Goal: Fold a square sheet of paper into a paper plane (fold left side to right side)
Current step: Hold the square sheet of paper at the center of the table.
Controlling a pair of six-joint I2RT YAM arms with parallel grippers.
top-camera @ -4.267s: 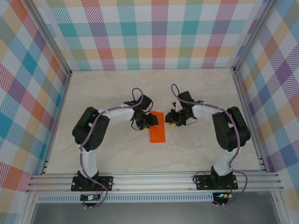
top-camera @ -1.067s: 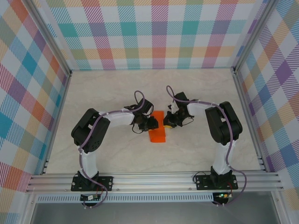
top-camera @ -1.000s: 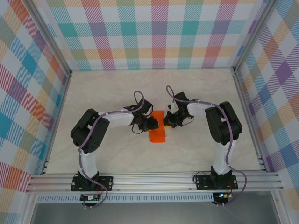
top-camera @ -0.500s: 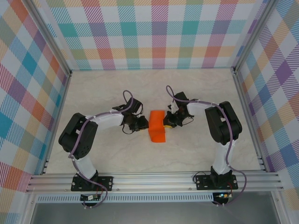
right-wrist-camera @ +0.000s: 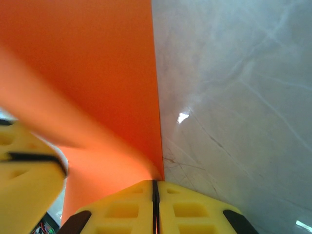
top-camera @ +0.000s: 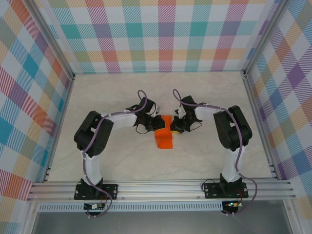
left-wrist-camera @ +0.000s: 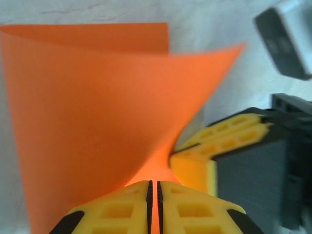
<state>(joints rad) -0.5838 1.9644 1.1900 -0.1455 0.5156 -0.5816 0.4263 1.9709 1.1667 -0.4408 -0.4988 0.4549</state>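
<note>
The orange sheet of paper (top-camera: 164,138) lies mid-table as a folded strip, its left layer lifted and curling. In the left wrist view that layer (left-wrist-camera: 87,97) rises in a curve from my left gripper (left-wrist-camera: 153,187), which is shut on its edge. Seen from above, the left gripper (top-camera: 158,123) is at the strip's upper left and the right gripper (top-camera: 174,129) at its upper right. My right gripper (right-wrist-camera: 154,184) is shut on the paper's (right-wrist-camera: 97,73) right edge, low against the table. The two grippers are close together, and the right one's yellow fingers (left-wrist-camera: 219,141) appear beside the left.
The marble tabletop (top-camera: 204,97) stretches around the paper, with checked walls on three sides and an aluminium rail (top-camera: 161,187) at the near edge. Both arms bend inward toward the centre, elbows out to the sides.
Half a second ago my left gripper was further left. It has since swung back right with the left layer, and the paper looks about as wide as before. The right gripper held still.
</note>
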